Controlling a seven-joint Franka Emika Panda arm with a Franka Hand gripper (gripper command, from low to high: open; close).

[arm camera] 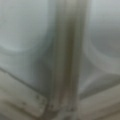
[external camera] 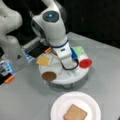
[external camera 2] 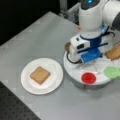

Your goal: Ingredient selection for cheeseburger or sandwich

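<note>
One tan bread square (external camera: 75,113) (external camera 2: 40,75) lies on the white plate (external camera: 60,105) (external camera 2: 27,82). The round white tray (external camera: 75,75) (external camera 2: 72,71) holds the ingredients: yellow-orange cheese square (external camera: 44,60), dark brown patty (external camera: 49,76) (external camera 2: 67,46), green leaf (external camera: 79,50) (external camera 2: 112,72), red disc (external camera: 85,63) (external camera 2: 88,78) and another bread square (external camera 2: 113,52). My gripper (external camera 2: 93,64) hangs low over the tray's middle, between these pieces, with the arm's hand covering its fingertips. The wrist view is filled by blurred white tray surface very close up.
The arm's grey base (external camera: 10,47) and a dark box (external camera: 35,51) stand behind the tray at a front view's left. A small orange piece (external camera: 9,79) lies at the left edge. The table's dark edge (external camera 2: 15,110) runs along a front view's bottom left.
</note>
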